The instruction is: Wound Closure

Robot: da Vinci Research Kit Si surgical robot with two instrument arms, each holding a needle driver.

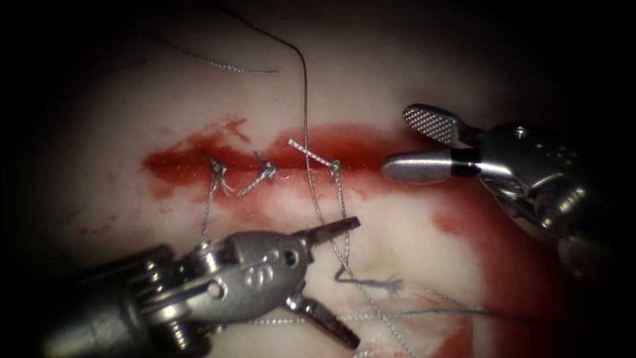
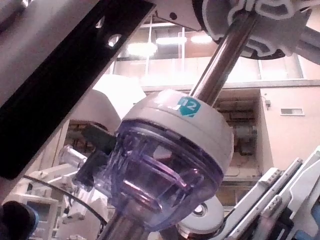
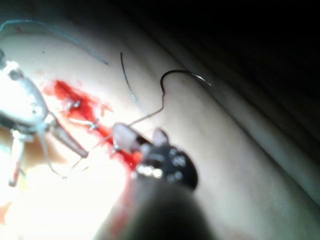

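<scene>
The tissue (image 1: 165,99) carries a horizontal cut (image 1: 371,169) wet with red fluid, with three knotted stitches (image 1: 268,172) across it. Thread (image 1: 306,93) runs from the rightmost stitch down toward the near side, where a frayed end (image 1: 394,285) lies. My left tool (image 1: 346,282) is below the cut, jaws spread wide with the thread passing between them, holding nothing. My right tool (image 1: 395,142) hovers at the cut's right end, open and empty. The curved needle (image 3: 182,73) lies free on the tissue beyond the cut, with my right tool (image 3: 142,135) short of it.
A loose piece of thread (image 1: 232,66) lies on the tissue above the cut. More thread (image 1: 424,313) crosses the near side at the lower right, beside a wide patch of red fluid (image 1: 503,265). A clear purple cannula housing (image 2: 170,165) surrounds the left arm's shaft.
</scene>
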